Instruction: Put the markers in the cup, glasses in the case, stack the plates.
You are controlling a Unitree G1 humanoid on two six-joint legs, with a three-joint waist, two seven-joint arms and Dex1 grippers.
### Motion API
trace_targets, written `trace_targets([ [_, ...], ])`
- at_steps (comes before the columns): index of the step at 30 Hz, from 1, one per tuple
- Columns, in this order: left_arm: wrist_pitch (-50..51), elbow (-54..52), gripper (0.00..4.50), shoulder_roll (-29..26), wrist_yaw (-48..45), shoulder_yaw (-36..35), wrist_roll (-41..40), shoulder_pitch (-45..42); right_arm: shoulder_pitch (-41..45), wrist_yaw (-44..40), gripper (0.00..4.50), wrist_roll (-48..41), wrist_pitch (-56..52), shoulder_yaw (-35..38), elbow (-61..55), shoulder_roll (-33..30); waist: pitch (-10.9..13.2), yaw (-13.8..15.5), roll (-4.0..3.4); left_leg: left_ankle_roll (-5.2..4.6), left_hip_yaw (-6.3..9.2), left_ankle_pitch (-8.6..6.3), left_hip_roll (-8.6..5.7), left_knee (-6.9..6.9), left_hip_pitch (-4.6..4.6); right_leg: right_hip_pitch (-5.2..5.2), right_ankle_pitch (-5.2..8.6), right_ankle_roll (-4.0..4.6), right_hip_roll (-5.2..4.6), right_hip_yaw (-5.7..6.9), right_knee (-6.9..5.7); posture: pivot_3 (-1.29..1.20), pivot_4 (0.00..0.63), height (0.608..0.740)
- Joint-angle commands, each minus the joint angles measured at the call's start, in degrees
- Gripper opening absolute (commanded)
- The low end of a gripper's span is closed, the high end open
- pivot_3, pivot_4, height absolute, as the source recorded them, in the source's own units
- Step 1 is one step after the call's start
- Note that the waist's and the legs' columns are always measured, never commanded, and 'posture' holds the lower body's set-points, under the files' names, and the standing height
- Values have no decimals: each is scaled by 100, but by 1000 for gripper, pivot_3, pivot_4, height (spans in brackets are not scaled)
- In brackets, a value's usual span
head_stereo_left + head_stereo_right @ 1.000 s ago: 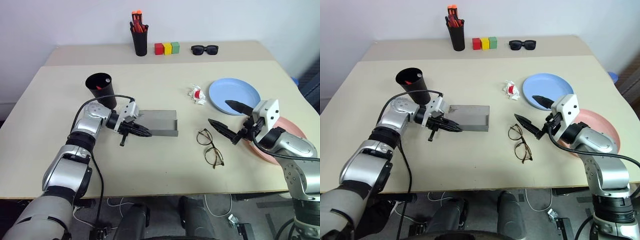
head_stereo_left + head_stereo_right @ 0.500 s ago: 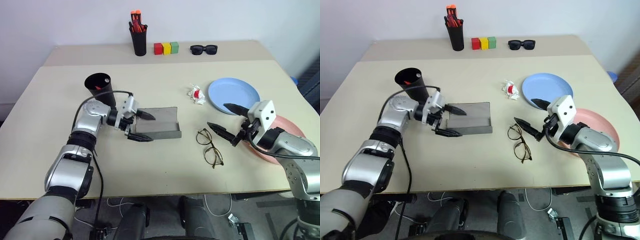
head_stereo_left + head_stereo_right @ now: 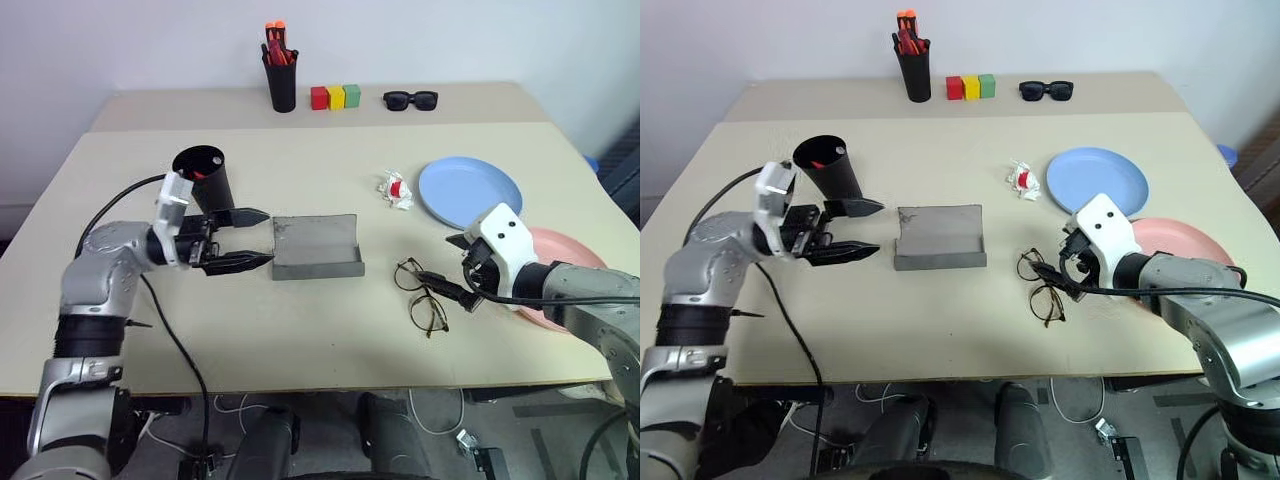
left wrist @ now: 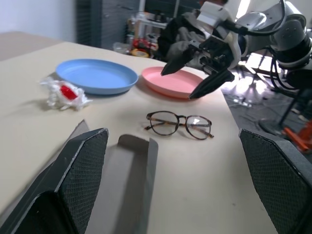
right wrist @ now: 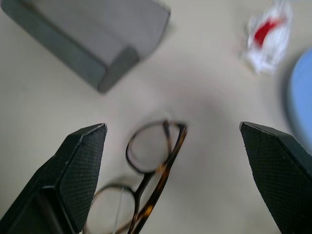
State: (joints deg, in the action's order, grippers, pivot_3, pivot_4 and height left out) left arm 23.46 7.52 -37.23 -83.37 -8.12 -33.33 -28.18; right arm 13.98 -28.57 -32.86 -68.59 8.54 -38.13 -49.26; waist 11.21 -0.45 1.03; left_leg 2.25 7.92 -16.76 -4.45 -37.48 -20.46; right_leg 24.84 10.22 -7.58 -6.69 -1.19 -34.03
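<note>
Beige table (image 3: 300,330), left tool (image 3: 240,240) now spread, off case (image 3: 315,247), right tool (image 3: 450,270) agape over glasses (image 3: 420,295)

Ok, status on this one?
Both grippers open, left beside the open case, right over the glasses. Plates unstacked. Nothing blocking.

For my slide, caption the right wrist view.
Open right tool poised above the tortoiseshell glasses, grey case lying open beyond.
</note>
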Motion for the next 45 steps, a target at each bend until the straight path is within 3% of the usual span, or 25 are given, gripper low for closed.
trace_targets([
  [1,98,-367,4416,-169,145,-217,-199,159,169,290,4474,42,-420,-34,6,89,0,4,0,0,0,0,0,0,0,0,0,0,0,0,0,0,150,740],
  [7,201,-855,4416,-81,504,-224,-410,393,243,480,4474,-13,-982,-67,109,320,0,-7,0,0,-2,0,0,2,-1,1,0,0,0,0,3,0,150,740],
  [14,-44,-713,4416,-169,460,-270,-416,374,629,744,4474,-111,-2019,140,210,1143,0,-20,-2,0,-4,0,1,7,2,4,0,1,3,0,2,0,150,740],
  [17,-60,-758,4500,-149,490,-277,-457,396,716,887,3612,21,-2223,218,359,1321,0,-17,-2,0,-5,0,1,6,0,4,0,1,2,0,3,0,150,740],
  [22,-135,-786,4500,-92,556,-235,-432,392,589,828,1234,122,-2131,-118,314,908,0,-11,-1,0,-5,0,-1,7,-1,4,0,1,1,0,6,0,150,740],
  [29,-316,-618,4500,-58,560,-206,-370,335,612,669,1234,136,-2006,-293,304,553,0,-21,-2,0,-7,0,0,10,0,4,0,1,2,1,7,0,150,740],
  [33,-412,-615,4500,-17,593,-189,-358,356,575,631,28,170,-1902,-383,340,493,0,-17,-1,0,-7,0,0,10,-1,4,0,1,2,1,8,0,150,740],
  [41,-361,-599,4500,-88,636,-262,-403,357,928,429,28,83,-1733,-433,297,383,0,-25,-1,0,-7,0,1,10,0,4,0,0,2,1,10,0,150,740],
  [45,-163,-567,4500,-176,715,-413,-526,376,1672,359,28,183,-1531,-486,525,297,2,-39,-4,0,-9,0,1,11,-1,7,0,0,3,2,10,0,150,740],
])
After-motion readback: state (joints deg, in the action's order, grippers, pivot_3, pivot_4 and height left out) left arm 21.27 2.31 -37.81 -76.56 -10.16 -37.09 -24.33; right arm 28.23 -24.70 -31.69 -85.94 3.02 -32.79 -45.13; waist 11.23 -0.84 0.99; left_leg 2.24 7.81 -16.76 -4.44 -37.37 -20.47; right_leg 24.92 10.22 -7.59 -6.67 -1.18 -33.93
